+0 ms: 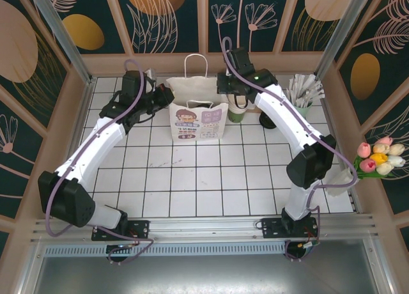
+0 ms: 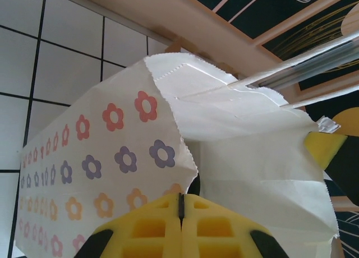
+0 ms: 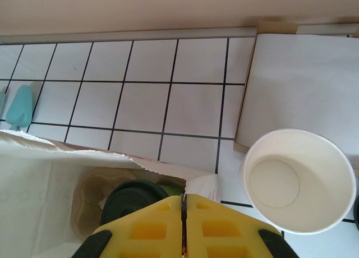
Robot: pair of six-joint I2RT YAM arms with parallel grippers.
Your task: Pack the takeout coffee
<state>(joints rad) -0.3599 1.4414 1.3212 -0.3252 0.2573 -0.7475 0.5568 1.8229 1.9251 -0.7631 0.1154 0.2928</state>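
Dark panels painted with leaves and pale orange ovals closed in a white-tiled counter point(image 1: 192, 185). From above, a white paper bag with looped handles and a printed front point(image 1: 198, 118) stood upright toward the back. The left claw point(image 1: 164, 99) was at the bag's left rim and the right claw point(image 1: 231, 97) was over its right rim. Just beside the bag on that side stood a lidless green paper cup with a cream inside point(image 1: 236, 115).

From the left wrist, the yellow fingers point(image 2: 146, 230) were pressed together. The bag's serrated top edge ran down to them, so that claw seemed to be pinching the rim and holding the mouth open.

From the right wrist, the fingers were likewise closed tight, with no gap. Under them, inside the bag's mouth, sat the takeout coffee, a small green paper cup with a round black plastic lid point(image 3: 132, 199). It appeared to rest in a brown pulp carrier tray point(image 3: 87, 199) lower in the bag. Whether the closed claw had any grip on the lid I could not tell; nothing showed between the fingers.

By my reading the main part was done, since the coffee was in the bag. What was left was for the right claw to lift clear of the mouth and the left to let go of the rim.
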